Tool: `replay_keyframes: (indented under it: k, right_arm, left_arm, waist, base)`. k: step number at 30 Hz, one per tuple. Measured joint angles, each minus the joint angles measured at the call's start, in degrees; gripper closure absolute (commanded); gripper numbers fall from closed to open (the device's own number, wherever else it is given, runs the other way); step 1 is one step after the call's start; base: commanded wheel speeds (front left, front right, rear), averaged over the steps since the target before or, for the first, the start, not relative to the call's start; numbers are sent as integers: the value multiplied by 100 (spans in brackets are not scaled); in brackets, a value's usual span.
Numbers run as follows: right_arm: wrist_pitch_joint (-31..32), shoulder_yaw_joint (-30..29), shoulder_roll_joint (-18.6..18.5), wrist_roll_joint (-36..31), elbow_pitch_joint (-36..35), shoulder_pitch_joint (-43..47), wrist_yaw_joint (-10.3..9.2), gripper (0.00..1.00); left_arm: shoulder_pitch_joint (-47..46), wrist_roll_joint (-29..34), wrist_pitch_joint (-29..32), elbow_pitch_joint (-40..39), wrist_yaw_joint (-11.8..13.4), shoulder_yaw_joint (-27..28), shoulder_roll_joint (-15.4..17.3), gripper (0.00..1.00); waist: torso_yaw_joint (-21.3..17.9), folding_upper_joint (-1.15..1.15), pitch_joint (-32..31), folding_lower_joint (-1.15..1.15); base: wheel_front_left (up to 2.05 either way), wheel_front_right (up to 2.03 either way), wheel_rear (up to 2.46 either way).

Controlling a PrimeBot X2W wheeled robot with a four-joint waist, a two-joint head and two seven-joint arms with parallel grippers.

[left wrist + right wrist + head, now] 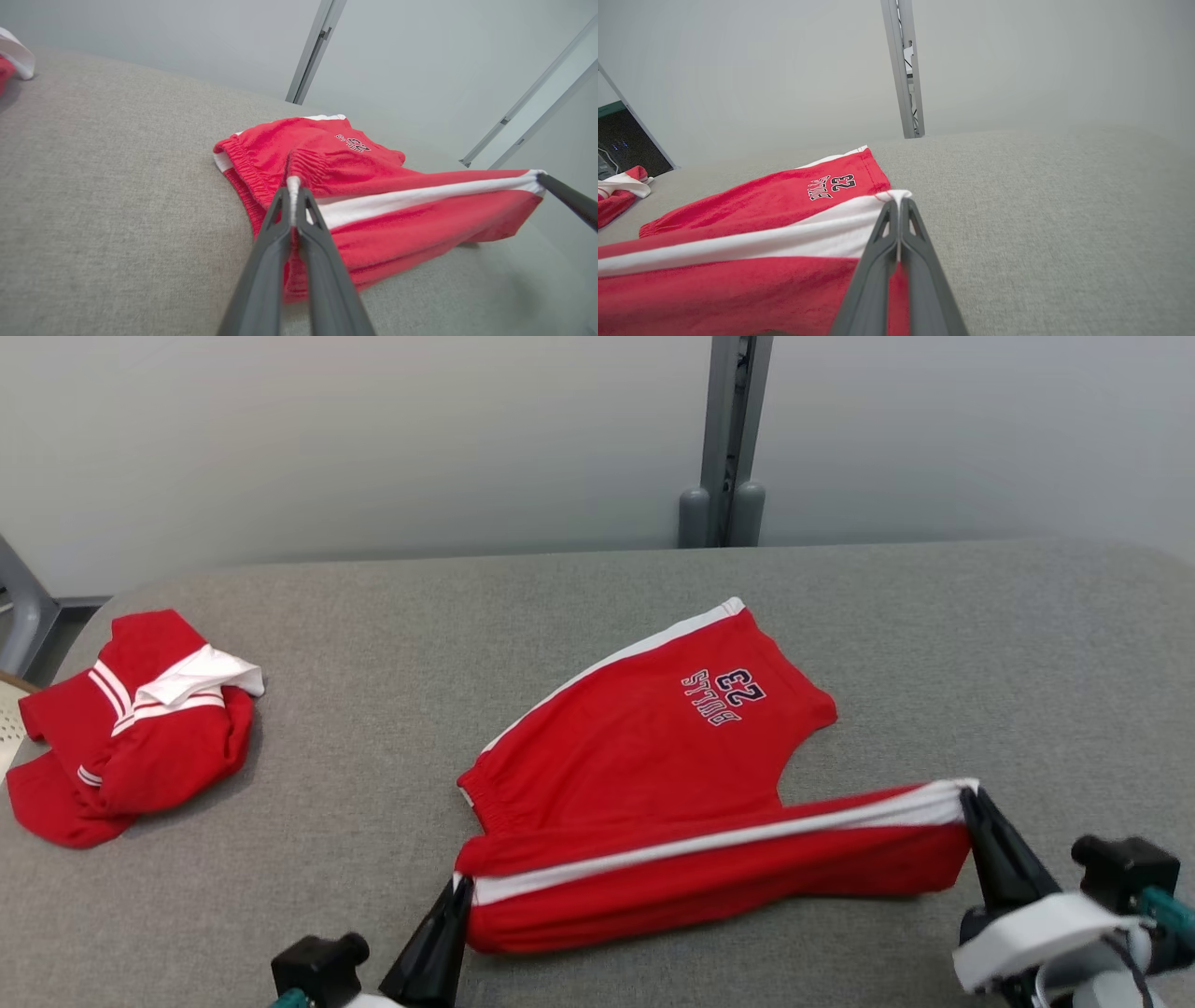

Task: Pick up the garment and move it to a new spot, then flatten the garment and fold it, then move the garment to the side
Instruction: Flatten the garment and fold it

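The red shorts (pixel 653 747) lie near the middle of the grey worktop (pixel 373 616), with the printed leg flat. The near leg is stretched between the two hands along its white stripe. The left hand (pixel 457 891) is clamped on the waistband end and the right hand (pixel 971 803) on the hem end. A second red-and-white garment (pixel 131 728) lies crumpled well apart, at the worktop's left edge.

The head camera looks down over the grey counter (pixel 373 616), while both wrist cameras sit low and close, all three sharing the red shorts (pixel 635 747).
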Motion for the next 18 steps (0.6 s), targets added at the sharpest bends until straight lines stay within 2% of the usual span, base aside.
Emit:
replay_keyframes:
  k: [9,18]
  right_arm:
    - [-8,205,-220,-270,896,-2063,-3,100]
    - [-8,289,-345,-577,1814,-3373,-3,100]
  left_arm:
    - [-1048,-156,1,-73,0,24,-123,100]
    - [-1725,-402,0,24,0,-197,-157,100]
  waist:
    - [390,0,681,0]
    - [772,0,1299,0]
  base:
    - [0,0,0]
    - [0,0,0]
